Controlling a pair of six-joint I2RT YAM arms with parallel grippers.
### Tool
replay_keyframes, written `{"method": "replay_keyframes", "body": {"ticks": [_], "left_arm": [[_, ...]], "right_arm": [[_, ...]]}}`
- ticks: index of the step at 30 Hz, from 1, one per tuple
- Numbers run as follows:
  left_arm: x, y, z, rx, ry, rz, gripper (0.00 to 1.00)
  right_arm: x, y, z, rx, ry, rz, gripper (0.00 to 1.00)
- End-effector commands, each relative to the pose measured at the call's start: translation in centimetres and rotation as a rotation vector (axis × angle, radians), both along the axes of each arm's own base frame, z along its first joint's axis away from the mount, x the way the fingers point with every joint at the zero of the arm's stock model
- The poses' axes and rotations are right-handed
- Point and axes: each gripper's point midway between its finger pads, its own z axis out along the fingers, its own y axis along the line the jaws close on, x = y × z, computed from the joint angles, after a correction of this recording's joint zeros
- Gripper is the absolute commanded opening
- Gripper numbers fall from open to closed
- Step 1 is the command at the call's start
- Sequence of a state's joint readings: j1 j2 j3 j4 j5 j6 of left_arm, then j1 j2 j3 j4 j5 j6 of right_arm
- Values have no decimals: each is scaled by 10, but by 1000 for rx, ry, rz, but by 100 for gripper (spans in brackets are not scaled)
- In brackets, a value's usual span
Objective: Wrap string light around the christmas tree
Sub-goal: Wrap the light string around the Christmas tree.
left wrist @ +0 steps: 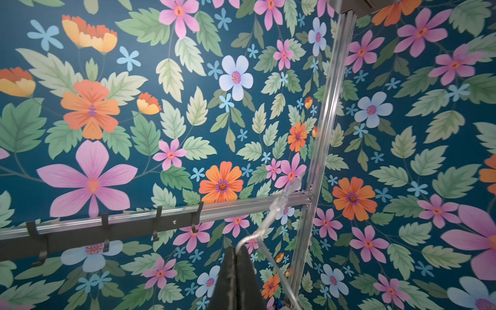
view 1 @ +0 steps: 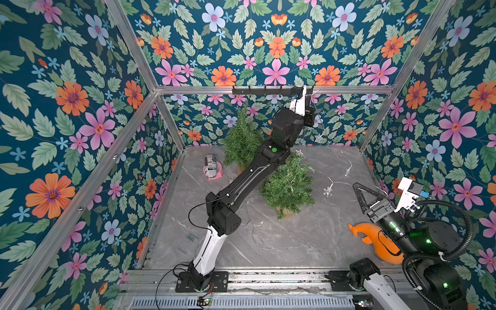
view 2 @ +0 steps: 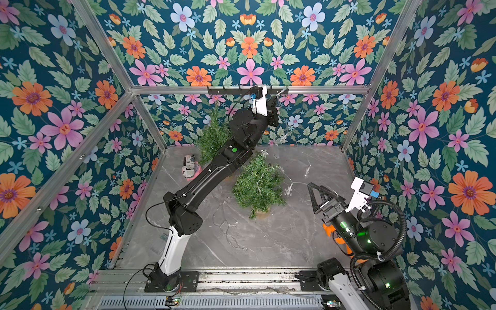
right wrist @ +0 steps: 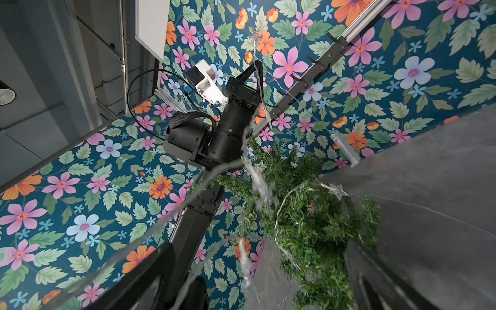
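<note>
Left wrist view shows us the left gripper (left wrist: 237, 249) clamped on the string light (left wrist: 268, 222), high above the tree (view 1: 288, 185), which it runs down to; our right gripper (view 1: 362, 200) gapes, aside.

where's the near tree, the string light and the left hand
near tree (view 1: 291, 189): top view, green needles
string light (left wrist: 269, 212): left wrist view, wire just past the hand
left hand (left wrist: 236, 249): left wrist view, between its shut tips

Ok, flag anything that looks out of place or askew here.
A can lies on its side near the far left corner of the table. The string light is partly on the christmas tree; the rest trails loose over the table, up to the shut left gripper.
</note>
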State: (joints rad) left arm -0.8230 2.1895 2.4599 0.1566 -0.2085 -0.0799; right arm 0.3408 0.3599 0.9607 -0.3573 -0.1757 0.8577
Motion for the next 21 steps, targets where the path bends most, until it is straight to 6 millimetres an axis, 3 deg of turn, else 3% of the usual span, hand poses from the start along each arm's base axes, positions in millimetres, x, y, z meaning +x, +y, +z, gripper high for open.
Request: {"method": "replay_keyframes", "body": {"ticks": [1, 13, 17, 21], "left_arm": [[9, 9, -1, -42, 17, 31, 0], [21, 10, -6, -49, 24, 11, 0], [-5, -9, 13, -23, -70, -156, 0], [-26, -15, 28, -7, -152, -242, 0]], "right_arm": [[-10, -4, -1, -8, -19, -8, 100], [-28, -3, -8, -83, -67, 24, 99], [-17, -14, -18, -262, -146, -88, 100], [10, -35, -15, -452, -250, -299, 99]]}}
